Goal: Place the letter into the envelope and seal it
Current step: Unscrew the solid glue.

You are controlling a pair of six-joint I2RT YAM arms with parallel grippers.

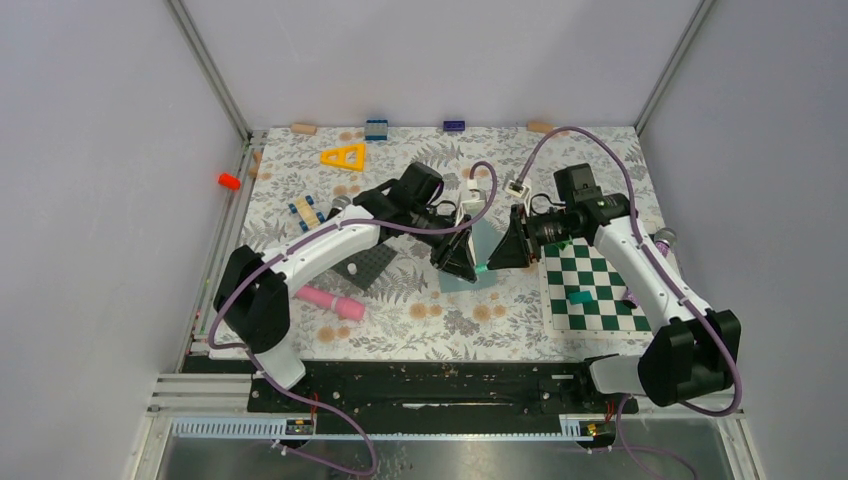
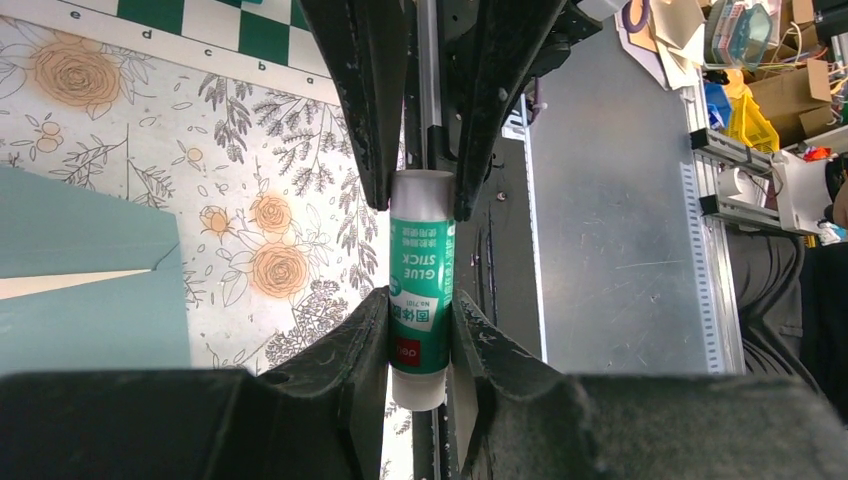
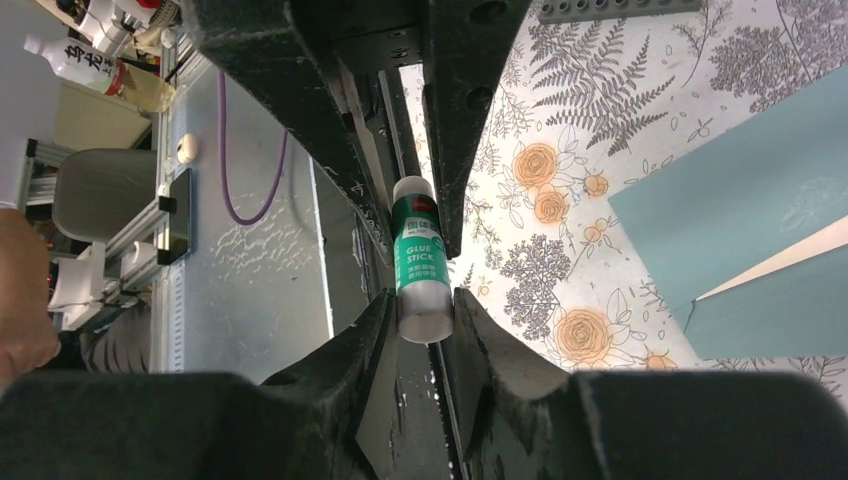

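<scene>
glue stick (image 2: 421, 280) spans left pincer (image 2: 420, 335) to right pincer (image 3: 421, 312), each clamped on one end, axis between them; envelope (image 2: 85, 225) below both.

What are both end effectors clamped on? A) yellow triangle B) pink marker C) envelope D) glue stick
D: the green-and-white glue stick is pinched at one end by the left end effector and at the other by the right end effector.
</scene>
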